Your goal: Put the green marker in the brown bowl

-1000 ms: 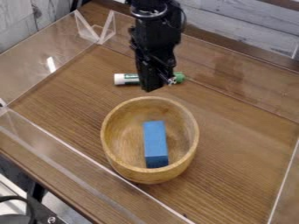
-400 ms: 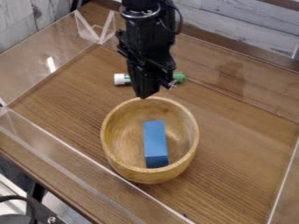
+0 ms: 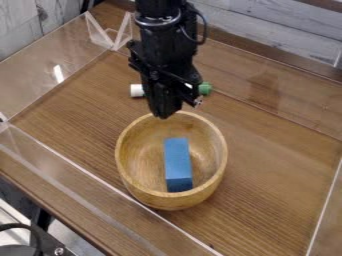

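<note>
Pincer (image 3: 163,108) above brown bowl (image 3: 171,160) (grip impossible to tell), green marker (image 3: 203,88) partly hidden behind, blue block (image 3: 178,165) inside bowl

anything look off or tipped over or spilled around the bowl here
Nothing looks spilled or damaged. The brown bowl sits upright with the blue block lying inside. The green marker lies on the table beyond it, partly hidden by the gripper, so its middle can't be checked.
</note>
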Tool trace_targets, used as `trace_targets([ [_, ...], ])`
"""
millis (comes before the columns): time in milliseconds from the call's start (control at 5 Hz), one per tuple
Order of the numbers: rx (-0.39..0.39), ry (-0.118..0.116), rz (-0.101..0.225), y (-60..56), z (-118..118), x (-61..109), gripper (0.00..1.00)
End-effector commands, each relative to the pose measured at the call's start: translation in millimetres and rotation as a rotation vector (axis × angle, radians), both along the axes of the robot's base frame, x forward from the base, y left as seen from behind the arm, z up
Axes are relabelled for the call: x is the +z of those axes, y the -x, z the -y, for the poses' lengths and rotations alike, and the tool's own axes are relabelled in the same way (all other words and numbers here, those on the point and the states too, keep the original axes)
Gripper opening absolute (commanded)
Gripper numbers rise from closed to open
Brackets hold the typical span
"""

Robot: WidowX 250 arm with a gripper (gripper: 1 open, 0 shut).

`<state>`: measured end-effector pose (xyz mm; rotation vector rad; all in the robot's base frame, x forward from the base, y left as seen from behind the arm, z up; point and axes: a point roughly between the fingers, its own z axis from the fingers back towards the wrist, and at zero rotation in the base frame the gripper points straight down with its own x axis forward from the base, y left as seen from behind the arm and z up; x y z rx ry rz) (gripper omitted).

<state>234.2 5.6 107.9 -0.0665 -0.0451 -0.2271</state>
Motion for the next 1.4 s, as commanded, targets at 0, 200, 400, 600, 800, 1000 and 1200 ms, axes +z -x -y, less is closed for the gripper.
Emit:
trace_targets([
  [0, 0.038, 0.001, 0.047, -2.0, 3.9, 9.9, 1.0],
  [200, 0.068, 0.004, 0.039, -0.4, 6.4, 8.4, 1.0],
  [400, 0.095, 0.009, 0.032, 0.5, 9.2, 6.8, 1.0],
  [600, 0.12, 0.015, 0.026, 0.5, 11.8, 5.5, 1.0],
  [800, 0.146, 0.02, 0.019, 0.5, 14.1, 3.6, 1.0],
  [1000, 0.142, 0.026, 0.024, -3.1, 12.6, 10.1, 1.0],
  [1200, 0.14, 0.03, 0.031, -7.1, 10.9, 17.0, 1.0],
])
